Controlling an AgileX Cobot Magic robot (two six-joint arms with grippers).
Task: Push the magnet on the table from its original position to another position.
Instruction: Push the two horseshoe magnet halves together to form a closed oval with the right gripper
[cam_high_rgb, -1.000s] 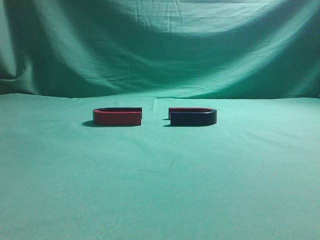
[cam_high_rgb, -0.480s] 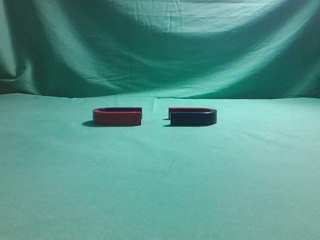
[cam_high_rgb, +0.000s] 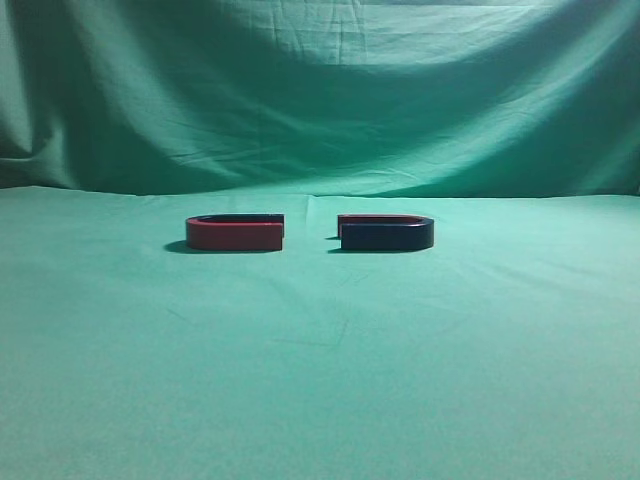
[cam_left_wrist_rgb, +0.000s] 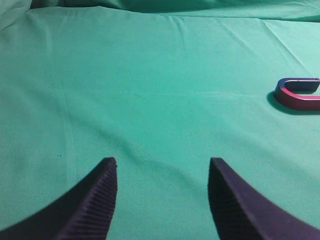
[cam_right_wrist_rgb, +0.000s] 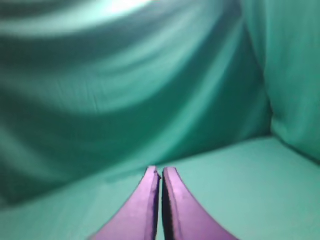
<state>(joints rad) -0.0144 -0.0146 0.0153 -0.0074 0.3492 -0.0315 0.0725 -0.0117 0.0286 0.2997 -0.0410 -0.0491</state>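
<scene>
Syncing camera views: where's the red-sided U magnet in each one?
Exterior: red-sided magnet left of centre, apart from the dark magnet on its right.
Left wrist: at the right edge, partly cut off, far beyond the open left gripper.
Right wrist: not in view; only the shut right gripper and cloth.
Shared landmark: the green-cloth table.

left fingers (cam_left_wrist_rgb: 95, 205): dark, ribbed, curved | right fingers (cam_right_wrist_rgb: 145, 210): purple-tinted, tapered

Dim, top-lit green scene; right wrist view blurred.
</scene>
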